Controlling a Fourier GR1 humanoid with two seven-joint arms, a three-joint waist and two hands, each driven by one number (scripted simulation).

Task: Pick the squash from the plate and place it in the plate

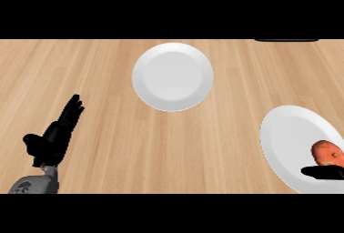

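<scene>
A: Where is the squash (328, 153)?

B: It lies on the white plate (289, 136) at the worktop's (101, 68) right edge, toward the near side. The squash is orange-red and sits on the right part of that plate, partly cut off by the view's border.

A: And the right hand (322, 172)?

B: Only a dark sliver of it shows, coming in from the right over the near part of the same plate, just below the squash and touching or nearly touching it. I cannot tell whether its fingers are spread or curled, and I cannot tell whether it grips anything.

A: Is there a second plate?

B: Yes, an oval-looking white plate (173, 76) near the far edge of the worktop, about midway along it, well apart from the first. Nothing lies on it.

A: What about the left hand (55, 134)?

B: It rests near the worktop's near left corner, fingers straight and pressed together, pointing away from the robot, thumb out to the side. It holds nothing, and its grey forearm (37, 184) shows just below it.
</scene>
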